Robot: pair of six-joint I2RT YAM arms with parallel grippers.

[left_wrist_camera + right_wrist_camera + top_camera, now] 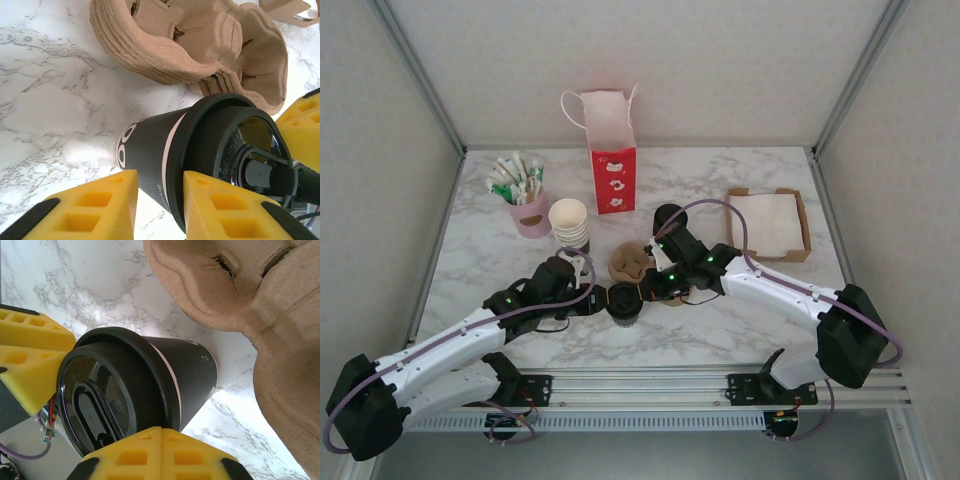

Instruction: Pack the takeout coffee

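Note:
The takeout coffee (625, 303) stands upright on the marble table, a dark paper cup (150, 145) under a round black lid (100, 390). My left gripper (607, 298) is at its left side, narrowly open. Its yellow fingertips (160, 177) rest by the cup wall and lid rim with nothing clamped between them. Those left fingers (30, 345) also appear beyond the lid in the right wrist view. My right gripper (653, 287) is at the cup's right side, shut, its two pads (161, 432) pressed together against the lid's edge.
A stack of brown pulp cup carriers (628, 262) lies just behind the cup. Farther back are a red paper bag (613, 165), a pink cup of sachets (528, 205), stacked cream cups (570, 222), a squat stack of black lids (668, 218) and a cardboard napkin tray (770, 225).

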